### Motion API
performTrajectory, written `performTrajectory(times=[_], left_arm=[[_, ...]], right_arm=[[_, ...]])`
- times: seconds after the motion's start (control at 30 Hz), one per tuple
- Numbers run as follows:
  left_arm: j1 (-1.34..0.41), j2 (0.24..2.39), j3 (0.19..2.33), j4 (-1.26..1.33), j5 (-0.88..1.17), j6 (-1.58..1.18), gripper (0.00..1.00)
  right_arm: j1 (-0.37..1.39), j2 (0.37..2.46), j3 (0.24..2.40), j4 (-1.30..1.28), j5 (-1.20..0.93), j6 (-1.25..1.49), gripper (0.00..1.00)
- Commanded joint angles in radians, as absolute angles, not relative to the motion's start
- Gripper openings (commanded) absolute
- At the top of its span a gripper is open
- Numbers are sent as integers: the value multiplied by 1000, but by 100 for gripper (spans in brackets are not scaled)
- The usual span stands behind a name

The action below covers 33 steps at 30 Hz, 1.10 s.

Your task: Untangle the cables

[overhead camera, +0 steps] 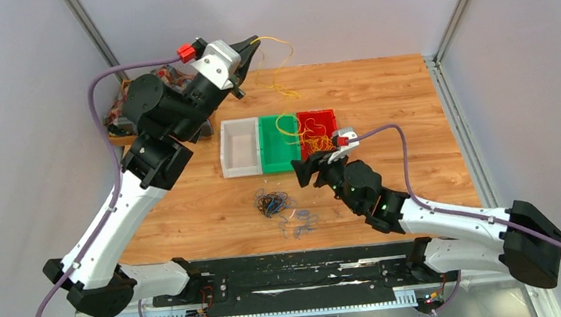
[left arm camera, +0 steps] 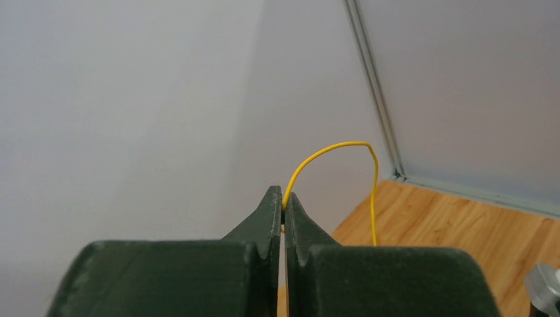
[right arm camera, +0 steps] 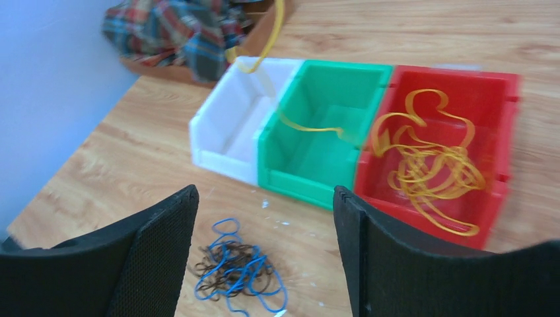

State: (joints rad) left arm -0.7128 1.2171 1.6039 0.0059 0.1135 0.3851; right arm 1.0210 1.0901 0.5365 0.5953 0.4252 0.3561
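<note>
Left claw pinching yellow cable aloft, right claw agape, empty, near blue-black cables

Bins: 3 in one row. White bin sits left of the green bin, red bin right of it. Arms: 2, left arm & right arm. Table: 1. Plaid cloth: 1, far back-left of green bin. Cable groups: 4. In front of green bin lie 1 blue/black tangle & 1 smaller scatter nearer the arms. There's 1 yellow tangle in red bin and 1 yellow strand raised behind green bin. Loops per tangle: too knotted to count.
</note>
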Motion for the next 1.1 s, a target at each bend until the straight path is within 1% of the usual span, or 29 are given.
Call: performTrajectory(times=[0.0, 0.2, 0.33, 0.63, 1.07], left_arm=[[-724, 1271, 1607, 26, 159, 327, 0], [-727, 1385, 1648, 29, 161, 321, 1], [-729, 1462, 1684, 28, 168, 311, 0], [-734, 1576, 1754, 29, 161, 296, 0], [-739, 1708, 1761, 69, 121, 359, 0]], right_arm=[[945, 1010, 574, 427, 559, 432, 73], [850, 904, 558, 220, 692, 517, 69], [796, 838, 525, 140, 715, 559, 67], [741, 709, 460, 68, 736, 576, 65], [690, 688, 455, 17, 716, 585, 65]])
